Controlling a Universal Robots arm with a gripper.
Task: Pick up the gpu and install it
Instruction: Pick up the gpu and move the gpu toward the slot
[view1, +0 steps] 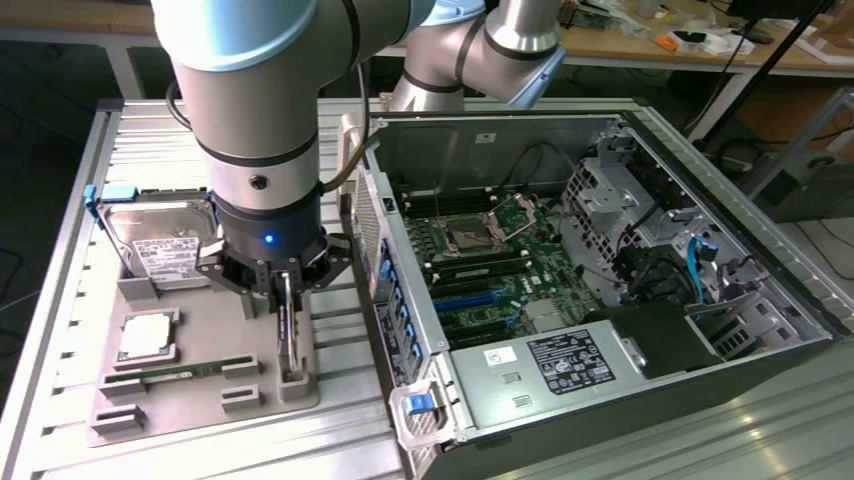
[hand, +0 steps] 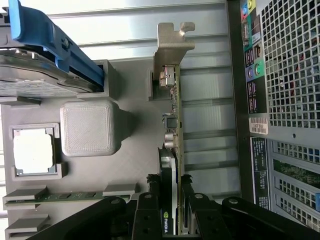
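Wrist view shows the gripper (hand: 172, 222) closed on the gpu (hand: 173, 120), which stands on edge in the grey tray (hand: 135, 155). Its metal bracket (hand: 171, 47) points toward the hard drive (hand: 40, 75) end. In the exterior view the arm covers that end, and the card's long axis runs parallel to the open computer case (view1: 507, 118) beside it.

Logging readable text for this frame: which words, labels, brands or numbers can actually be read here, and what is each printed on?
"NVIDIA", with its logo: on the gpu, at the end near the gripper.
Hard drive label: printed lines, too small to read.
Power supply label: too small to read.
Sticker on the case rear: too blurred to read.
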